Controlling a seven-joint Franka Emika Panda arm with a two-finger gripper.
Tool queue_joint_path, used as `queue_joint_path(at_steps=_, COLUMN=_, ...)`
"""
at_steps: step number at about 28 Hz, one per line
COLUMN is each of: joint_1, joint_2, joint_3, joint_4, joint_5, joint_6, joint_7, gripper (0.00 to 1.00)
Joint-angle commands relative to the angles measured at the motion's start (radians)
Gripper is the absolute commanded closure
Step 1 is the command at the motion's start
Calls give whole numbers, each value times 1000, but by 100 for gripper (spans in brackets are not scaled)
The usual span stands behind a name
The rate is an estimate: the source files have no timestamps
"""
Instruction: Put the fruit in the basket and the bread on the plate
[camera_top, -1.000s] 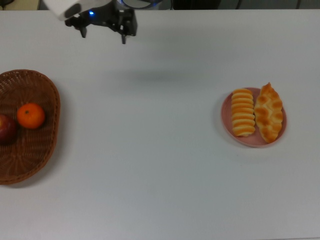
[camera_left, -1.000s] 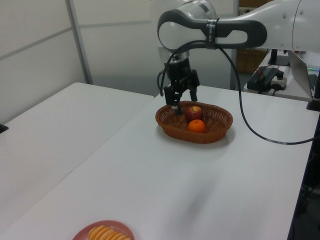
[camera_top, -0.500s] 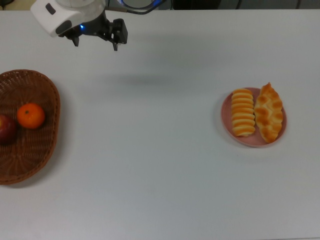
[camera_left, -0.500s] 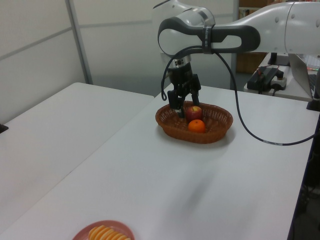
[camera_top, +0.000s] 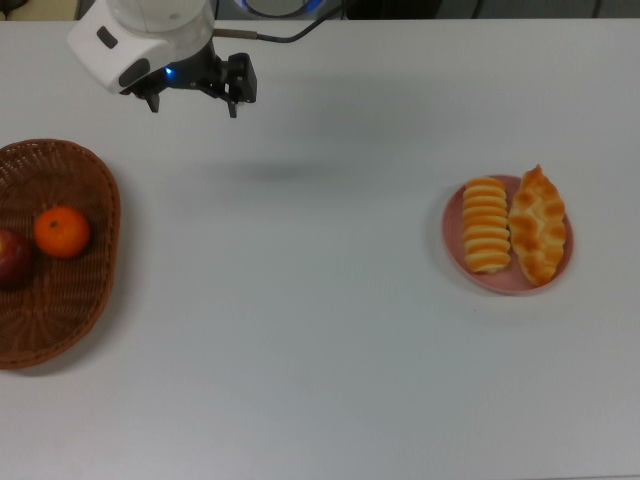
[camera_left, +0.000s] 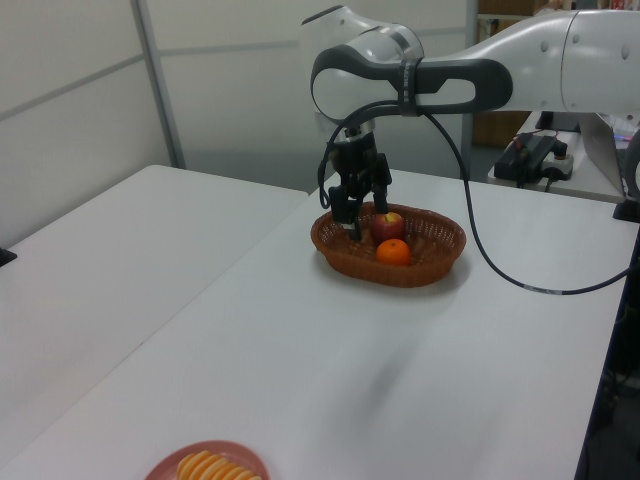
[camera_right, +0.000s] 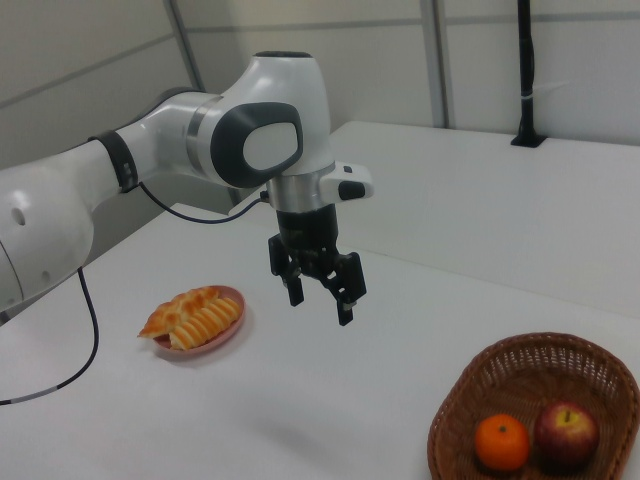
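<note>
The wicker basket (camera_top: 60, 320) (camera_left: 440, 260) (camera_right: 590, 370) holds both fruit: an orange mandarin (camera_top: 62, 231) (camera_left: 393, 252) (camera_right: 501, 442) and a red apple (camera_top: 12, 258) (camera_left: 389, 225) (camera_right: 566, 433). On the pink plate (camera_top: 455, 250) (camera_left: 165, 464) (camera_right: 228, 335) lie both bread pieces, a ridged loaf (camera_top: 486, 238) (camera_right: 208, 324) and a braided loaf (camera_top: 539, 238) (camera_right: 180, 306). My gripper (camera_top: 192, 99) (camera_left: 350, 222) (camera_right: 320, 304) hangs open and empty above the table, between basket and plate, nearer the basket.
The white arm reaches in from the top view's top edge. A second white table (camera_left: 90, 260) stands at the left view's left. A black post (camera_right: 525, 70) stands at the far table edge in the right view.
The gripper has drifted toward the top view's left, closer to the basket's side, staying open and empty. Fruit and bread have not moved.
</note>
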Motion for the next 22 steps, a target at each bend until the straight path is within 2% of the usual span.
queue_joint_path(at_steps=1, joint_1=1, joint_2=0, joint_3=-5, joint_4=-6, joint_5=15, joint_6=37, joint_7=-30, gripper=0)
queue_joint_path(at_steps=22, joint_1=11, joint_2=2, joint_3=2, joint_4=-6, joint_5=17, joint_6=37, joint_7=-29, gripper=0)
